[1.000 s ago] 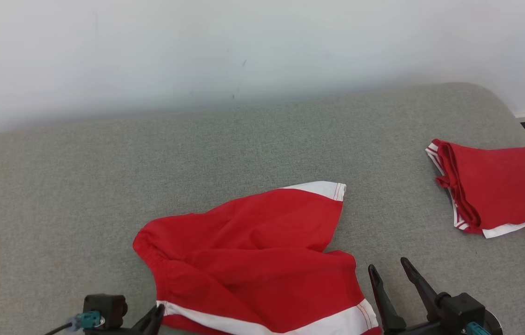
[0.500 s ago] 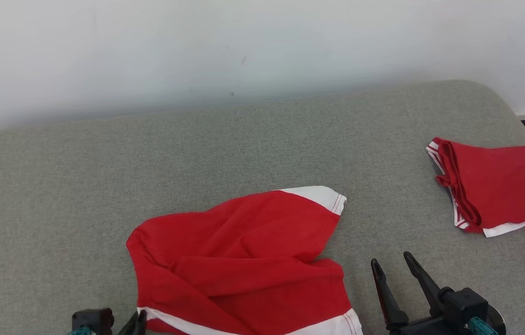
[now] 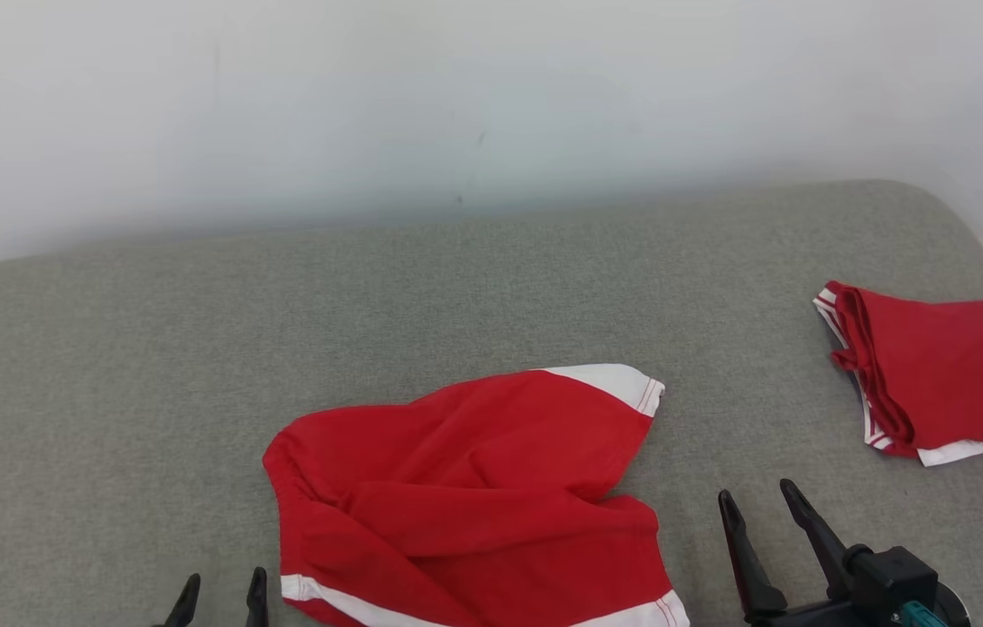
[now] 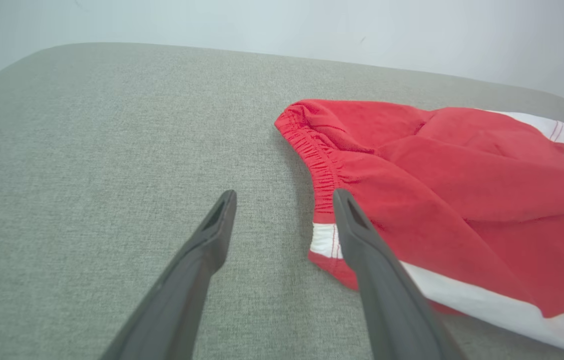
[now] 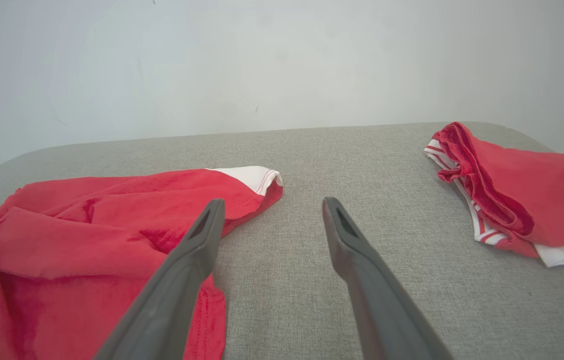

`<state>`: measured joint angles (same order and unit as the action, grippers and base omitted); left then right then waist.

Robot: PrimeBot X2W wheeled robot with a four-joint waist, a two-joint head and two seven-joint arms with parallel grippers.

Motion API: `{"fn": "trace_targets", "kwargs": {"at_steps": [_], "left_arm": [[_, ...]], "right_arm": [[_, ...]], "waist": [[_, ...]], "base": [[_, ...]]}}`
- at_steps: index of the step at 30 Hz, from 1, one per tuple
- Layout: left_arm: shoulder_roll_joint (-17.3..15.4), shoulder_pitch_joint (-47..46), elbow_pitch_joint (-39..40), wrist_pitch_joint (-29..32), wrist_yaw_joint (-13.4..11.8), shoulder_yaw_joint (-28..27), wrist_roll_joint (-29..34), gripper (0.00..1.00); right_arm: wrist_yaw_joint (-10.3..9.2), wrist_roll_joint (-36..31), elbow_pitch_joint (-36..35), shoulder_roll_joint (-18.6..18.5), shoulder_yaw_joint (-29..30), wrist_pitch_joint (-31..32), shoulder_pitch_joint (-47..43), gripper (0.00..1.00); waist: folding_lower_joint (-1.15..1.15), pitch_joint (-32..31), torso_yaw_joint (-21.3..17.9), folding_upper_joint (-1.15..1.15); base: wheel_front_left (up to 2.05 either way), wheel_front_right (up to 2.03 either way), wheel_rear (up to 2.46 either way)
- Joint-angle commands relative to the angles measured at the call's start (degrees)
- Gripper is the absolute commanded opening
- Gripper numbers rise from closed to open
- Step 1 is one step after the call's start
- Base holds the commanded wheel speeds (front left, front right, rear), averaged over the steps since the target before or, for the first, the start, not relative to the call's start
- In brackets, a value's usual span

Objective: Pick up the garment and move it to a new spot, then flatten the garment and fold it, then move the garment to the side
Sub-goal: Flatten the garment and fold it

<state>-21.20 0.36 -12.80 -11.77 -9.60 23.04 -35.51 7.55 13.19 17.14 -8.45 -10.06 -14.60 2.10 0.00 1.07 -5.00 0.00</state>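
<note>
So the red shorts [image 3: 474, 488] were lying rumpled near the front edge of the grey mattress [image 3: 108, 392], about mid-width, one leg flopped over the other. The left gripper [image 3: 225, 576] sat just beside the waistband corner, jaws spread wide, nothing in them. The right gripper [image 3: 756, 490] was the same: wide open, empty, just off the shorts' right hem.

My worry was that with the layers overlapping like that, a pinch could catch only the top layer, or both legs at once, and flattening would just drag the bunch around. Also, the folded red pair [image 3: 952, 374] by the right edge could get knocked.
</note>
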Motion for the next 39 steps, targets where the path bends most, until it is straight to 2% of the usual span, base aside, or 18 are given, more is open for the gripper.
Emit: {"fn": "trace_targets", "kwargs": {"at_steps": [1, 6, 10, 13, 15, 21, 29, 39], "left_arm": [[0.0, 1.0, 0.4, -1.1, 0.1, -0.5, 0.4, 1.0], [1.2, 2.7, 2.6, -3.3, 1.6, -3.1, 2.8, 1.0], [3.7, 5.0, 6.9, -3.4, 3.6, -8.4, 6.4, 1.0], [6.3, 7.3, 8.9, -3.4, 5.9, -12.5, 9.3, 1.0], [8.8, 9.8, 9.6, -3.4, 8.5, -16.1, 12.0, 1.0], [12.7, 12.5, 7.9, -3.4, 13.3, -21.6, 16.7, 1.0], [15.2, 13.5, 6.2, -3.4, 16.1, -25.8, 20.2, 1.0], [16.5, 12.5, 5.2, -3.4, 17.1, -26.9, 22.3, 1.0]], "right_arm": [[-0.16, -0.2, -0.2, -0.3, 0.3, 0.2, -0.7, 1.0], [-0.16, -0.5, -0.7, 0.1, 1.1, 0.1, -1.8, 1.0], [-0.16, -0.7, -0.8, 0.5, 1.4, 0.1, -3.0, 1.0], [-0.16, -0.5, -0.5, 0.7, 1.6, 0.0, -4.0, 1.0], [-0.16, -0.3, -0.2, 0.9, 1.5, 0.0, -5.1, 1.0], [-0.16, -0.2, 0.1, 0.7, 1.3, 0.1, -6.8, 1.0], [-0.16, -0.2, 0.7, 0.8, 1.6, 0.3, -7.9, 1.0], [-0.16, -0.3, 0.7, 1.4, 1.9, 0.2, -7.5, 1.0]], "waist": [[0.0, -0.7, 0.7, 0.0], [0.0, -2.0, 1.9, 0.0], [0.0, -3.1, 2.7, 0.0], [0.0, -4.0, 3.1, 0.0], [0.0, -4.8, 3.4, 0.0], [0.0, -5.9, 3.7, 0.0], [0.0, -6.8, 3.5, 0.0], [0.0, -6.7, 3.4, 0.0]], "base": [[0.0, 0.0, 0.0], [0.0, 0.0, 0.0], [0.0, 0.0, 0.0], [0.0, 0.0, 0.0], [0.0, 0.0, 0.0], [0.0, 0.0, 0.0], [0.0, 0.0, 0.0], [0.0, 0.0, 0.0]]}}
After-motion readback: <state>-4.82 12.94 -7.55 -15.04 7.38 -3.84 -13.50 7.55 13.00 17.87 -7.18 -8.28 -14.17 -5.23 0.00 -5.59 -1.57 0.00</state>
